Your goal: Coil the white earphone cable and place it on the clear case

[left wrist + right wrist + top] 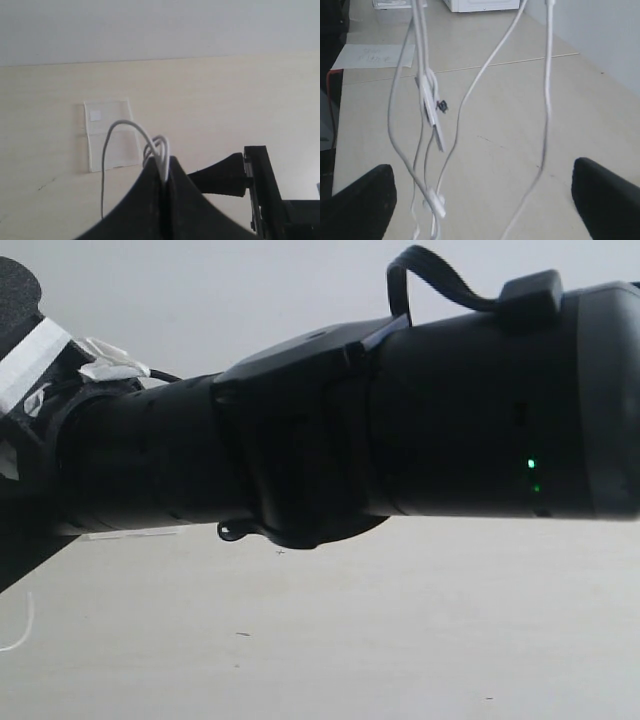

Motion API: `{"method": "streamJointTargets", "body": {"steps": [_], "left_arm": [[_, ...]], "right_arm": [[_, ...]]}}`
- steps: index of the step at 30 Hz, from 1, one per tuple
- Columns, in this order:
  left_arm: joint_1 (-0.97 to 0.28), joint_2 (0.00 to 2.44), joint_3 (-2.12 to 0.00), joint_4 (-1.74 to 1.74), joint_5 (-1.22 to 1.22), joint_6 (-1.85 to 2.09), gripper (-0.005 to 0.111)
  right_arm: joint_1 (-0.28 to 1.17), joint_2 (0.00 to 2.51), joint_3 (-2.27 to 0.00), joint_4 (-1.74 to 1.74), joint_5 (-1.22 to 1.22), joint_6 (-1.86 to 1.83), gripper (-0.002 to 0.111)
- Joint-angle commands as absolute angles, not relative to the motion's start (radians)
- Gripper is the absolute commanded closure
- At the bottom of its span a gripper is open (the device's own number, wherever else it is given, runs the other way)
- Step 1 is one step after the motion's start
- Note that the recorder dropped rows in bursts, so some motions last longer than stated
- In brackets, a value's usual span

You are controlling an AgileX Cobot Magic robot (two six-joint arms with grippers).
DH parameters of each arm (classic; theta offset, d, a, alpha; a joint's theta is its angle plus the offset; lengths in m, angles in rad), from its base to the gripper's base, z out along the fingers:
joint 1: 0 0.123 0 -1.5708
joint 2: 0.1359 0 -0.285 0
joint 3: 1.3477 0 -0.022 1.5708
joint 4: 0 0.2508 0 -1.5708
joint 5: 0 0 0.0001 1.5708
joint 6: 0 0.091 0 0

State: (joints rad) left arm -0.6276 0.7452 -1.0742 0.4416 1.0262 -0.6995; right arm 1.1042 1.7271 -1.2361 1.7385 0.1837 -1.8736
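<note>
In the left wrist view my left gripper (165,172) is shut on several loops of the white earphone cable (159,145), and one strand arcs out and hangs down toward the table. The clear case (112,135) lies flat on the pale table beyond the fingertips. In the right wrist view my right gripper (482,200) is open, and several strands of the cable (547,100) hang between its wide-apart fingers (360,202). The inline remote (434,127) and an earbud (434,204) dangle among them. Neither finger touches a strand.
A black arm segment (400,420) blocks most of the exterior view; a bit of white cable (22,632) shows at the lower left. A sheet of paper (372,56) and a white box (480,5) lie further along the table. Another black gripper part (225,175) is beside my left fingers.
</note>
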Motion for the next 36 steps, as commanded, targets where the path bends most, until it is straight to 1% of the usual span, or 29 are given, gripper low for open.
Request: {"method": "streamJointTargets", "body": {"steps": [1,8,16,28,36], "left_arm": [[-0.626,0.745,-1.071,0.449,1.009,-0.711,0.107],[-0.626,0.745,-1.071,0.440,0.997,-0.711,0.107],[-0.626,0.745,-1.071,0.433,0.981,-0.714,0.107],[-0.626,0.745,-1.071,0.426,0.957,-0.714,0.107],[-0.626,0.745,-1.071,0.409,0.939,-0.710,0.107]], "right_arm": [[1.105,1.725,-1.246,1.744,0.175,-1.874,0.018],[1.105,1.728,-1.306,1.744,0.220,-1.817,0.018],[1.105,1.796,-1.378,1.744,0.269,-1.744,0.018],[1.123,1.866,-1.414,1.744,0.285,-1.704,0.018],[1.123,1.873,-1.414,1.744,0.284,-1.702,0.024]]}}
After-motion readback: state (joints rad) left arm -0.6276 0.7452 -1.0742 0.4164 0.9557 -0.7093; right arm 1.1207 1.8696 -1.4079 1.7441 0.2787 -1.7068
